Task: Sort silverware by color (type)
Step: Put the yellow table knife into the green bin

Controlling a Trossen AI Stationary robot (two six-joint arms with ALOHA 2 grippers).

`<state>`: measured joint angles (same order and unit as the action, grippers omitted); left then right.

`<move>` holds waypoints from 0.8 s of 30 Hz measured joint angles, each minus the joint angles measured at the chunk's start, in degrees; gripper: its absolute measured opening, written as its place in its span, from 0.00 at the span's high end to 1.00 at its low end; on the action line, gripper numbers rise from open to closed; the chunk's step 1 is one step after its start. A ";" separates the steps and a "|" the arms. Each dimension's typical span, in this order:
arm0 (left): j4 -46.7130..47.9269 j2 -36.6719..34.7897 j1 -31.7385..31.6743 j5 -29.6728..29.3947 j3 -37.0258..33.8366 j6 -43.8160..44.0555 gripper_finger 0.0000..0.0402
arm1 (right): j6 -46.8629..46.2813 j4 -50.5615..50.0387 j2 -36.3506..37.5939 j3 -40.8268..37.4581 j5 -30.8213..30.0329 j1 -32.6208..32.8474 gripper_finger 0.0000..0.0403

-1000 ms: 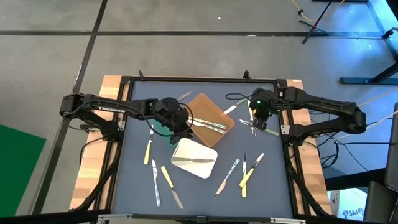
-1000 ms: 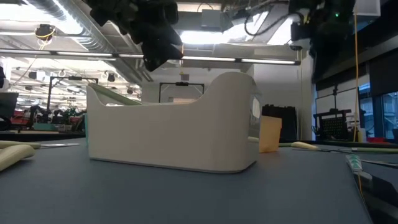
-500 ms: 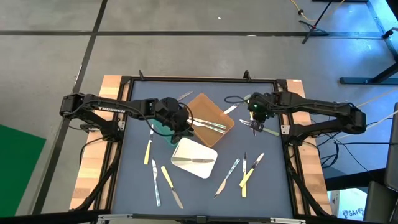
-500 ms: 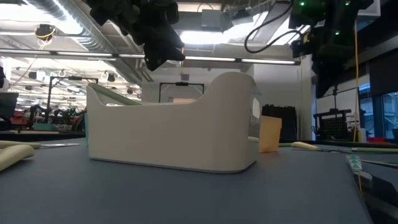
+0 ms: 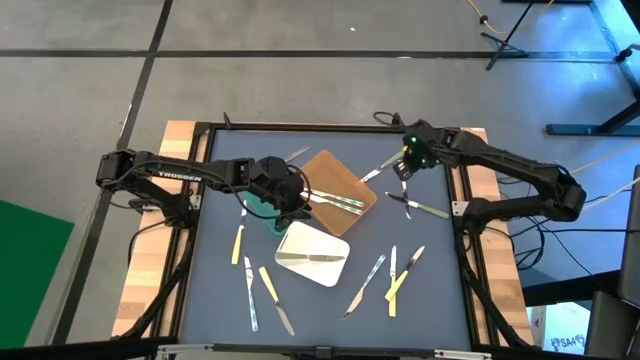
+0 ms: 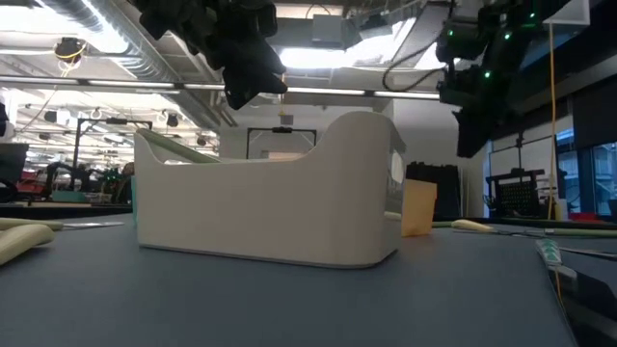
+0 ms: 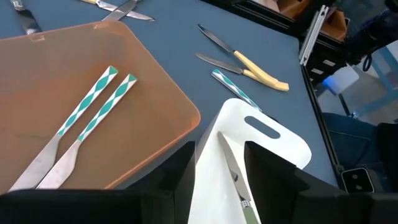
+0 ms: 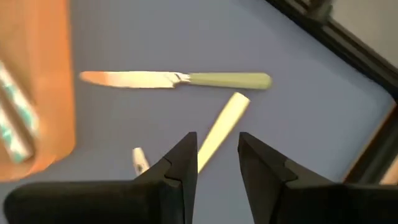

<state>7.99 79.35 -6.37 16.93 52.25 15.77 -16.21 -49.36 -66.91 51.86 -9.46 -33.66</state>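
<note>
Silverware lies scattered on the dark mat. Two green-and-white-handled pieces (image 7: 93, 112) lie in the brown tray (image 5: 335, 180), and one knife (image 7: 233, 171) lies in the white tray (image 5: 312, 253). My left gripper (image 5: 290, 203) hovers open above where these trays meet, over a green tray (image 5: 262, 208). My right gripper (image 5: 402, 170) hangs open near the far right corner. It points steeply down over a pale yellow handle (image 8: 222, 130) and a green-handled knife (image 8: 180, 79), clear of both.
Loose knives lie near the front left (image 5: 255, 290) and front right (image 5: 392, 272), and one piece (image 5: 298, 155) lies by the brown tray's far corner. A black frame (image 5: 320, 127) rims the mat. In the low view the white tray (image 6: 289, 212) blocks the middle.
My right gripper has swung toward the table's far edge and a little toward the left, sinking slightly and rolling about its own axis. Its fingers keep the same gap. The silverware and the trays lie as before.
</note>
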 joint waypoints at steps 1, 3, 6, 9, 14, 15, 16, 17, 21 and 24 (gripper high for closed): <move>0.00 0.00 0.00 0.00 0.00 0.00 0.67 | -0.37 0.08 -0.28 0.00 -0.02 -0.85 0.74; 0.01 0.00 0.00 -0.02 0.00 0.00 0.67 | -1.16 0.23 -1.20 0.00 -0.04 -2.12 0.74; 0.02 0.00 0.00 -0.53 0.00 0.02 0.67 | -2.89 0.68 -2.89 0.00 0.00 -3.69 0.74; 0.02 0.00 0.00 -1.25 0.00 0.06 0.67 | -3.58 2.00 -4.88 0.00 0.02 -4.75 0.74; 0.04 0.00 0.00 -1.31 0.00 0.05 0.67 | -3.72 3.66 -8.67 0.00 0.22 -4.72 0.74; 0.04 0.00 0.00 -1.33 0.00 0.07 0.67 | -3.72 3.82 -9.47 0.00 0.29 -4.65 0.74; 0.04 0.00 0.00 -1.33 0.01 0.07 0.67 | -3.71 4.14 -10.27 0.00 0.56 -4.62 0.74; 0.04 0.00 0.00 -1.33 0.02 0.06 0.67 | -3.72 4.45 -11.11 0.00 0.98 -4.62 0.74; 0.04 0.00 0.00 -1.38 0.02 0.07 0.67 | -3.69 6.70 -14.46 0.00 1.47 -4.62 0.74; 0.04 0.00 0.00 -1.40 0.02 0.06 0.67 | -3.68 7.90 -16.72 0.00 1.46 -4.62 0.74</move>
<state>8.03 79.35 -6.37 15.53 52.27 15.83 -19.89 -41.47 -83.63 51.86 -8.00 -38.28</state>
